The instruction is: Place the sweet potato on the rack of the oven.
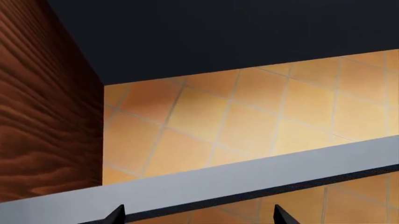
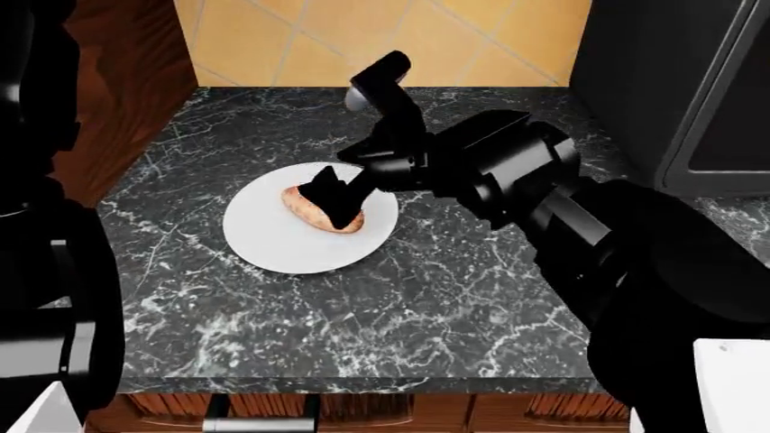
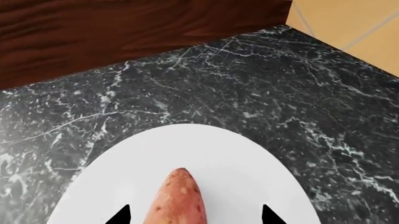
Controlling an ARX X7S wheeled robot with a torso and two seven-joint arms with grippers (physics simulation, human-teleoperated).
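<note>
**Desk:** Start at the right gripper (image 3: 193,215). What are the jaws doing?

**Photographer:** They stand apart, one black fingertip (image 3: 122,215) on each side of the sweet potato (image 3: 179,200). In the right wrist view a strip of white shows between each tip and the skin, so nothing is clamped. From the head camera the gripper (image 2: 335,195) covers the tuber's middle, and contact cannot be judged there.

**Desk:** Describe the sweet potato.

**Photographer:** Small and oval, tapering to a blunt point. The skin is pinkish-tan shading to orange-brown, flecked with pale specks. It lies flat on a round white plate (image 2: 270,244), toward the plate's 1 o'clock side in the head view, with its long axis running from 10 to 4 o'clock.

**Desk:** And around the plate?

**Photographer:** The plate sits on a black counter (image 2: 457,307) veined with white. Dark wood panelling (image 2: 126,81) rises at 9 o'clock, orange tiled wall (image 2: 361,41) at 12, and a black grey-trimmed appliance (image 2: 673,90) stands at 2 o'clock. The right arm (image 2: 578,216) reaches in from 4 o'clock.

**Desk:** The left gripper?

**Photographer:** Well away from the plate. Its wrist camera shows two fingertips (image 1: 116,215) set wide apart with nothing between them, in front of a grey bar (image 1: 249,172), orange tiles (image 1: 249,116) and a dark slab (image 1: 237,32) overhead. No oven rack is in frame.
</note>
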